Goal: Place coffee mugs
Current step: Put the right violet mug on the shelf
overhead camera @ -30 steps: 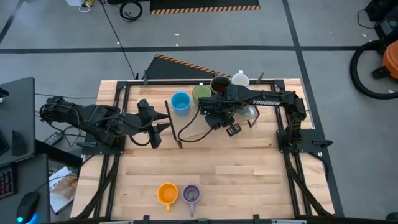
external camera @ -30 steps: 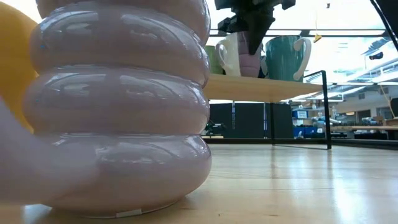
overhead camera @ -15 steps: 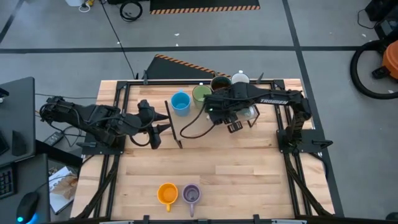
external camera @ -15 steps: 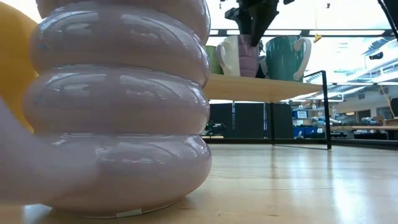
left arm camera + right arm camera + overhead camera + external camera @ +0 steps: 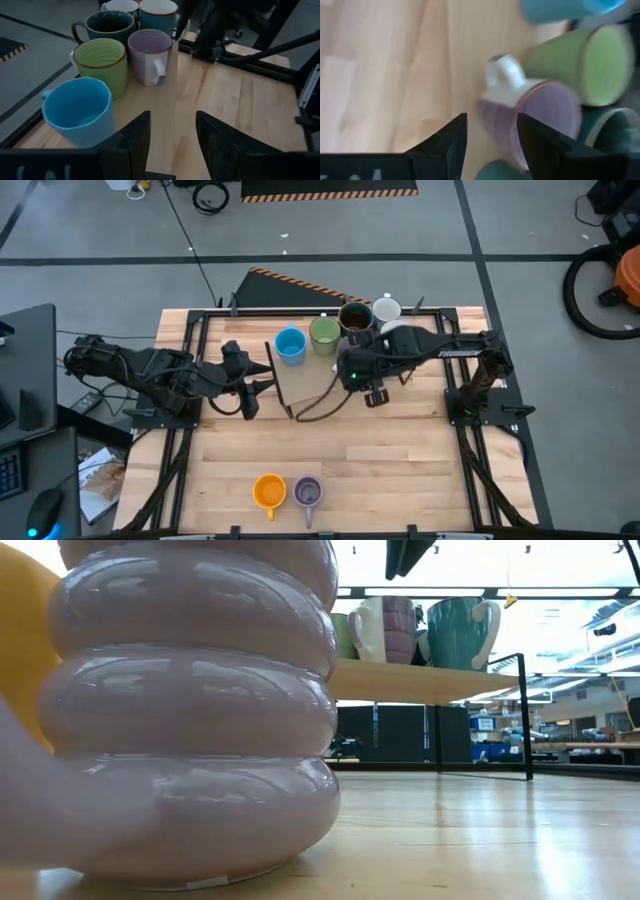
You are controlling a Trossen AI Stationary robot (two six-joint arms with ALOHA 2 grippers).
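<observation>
Landmark: blue mug (image 5: 290, 346), at the far end of the table (image 5: 400, 460), on the raised shelf (image 5: 420, 681).
Mug cluster: green mug (image 5: 100, 62) just beside the blue mug; purple mug (image 5: 149, 55) touching the green one; dark mug (image 5: 107, 25) and two more behind, packed close, probably to leave shelf room for those left.
Handles: purple mug's white handle turned toward the open wood, likely the side gripped for placing.
Unplaced mugs: orange mug (image 5: 269, 492) and second purple mug (image 5: 308, 493) side by side at the near edge, well apart from the blue mug.
Right gripper (image 5: 375, 392): just above the cluster, over the purple mug, fingers parted and holding nothing; purple mug stands free in its wrist view, so release judged complete.
Left gripper (image 5: 250, 392): waiting near the blue mug, fingers apart, empty, aimed at the cluster.
Next step, as a guess: fetch from the near pair.
Surface: pale wood boards in a black metal frame.
Room: grey floor with taped lines; striped mat beyond the far edge; desk at the left; bright ceiling lights and shelving in the low view.
</observation>
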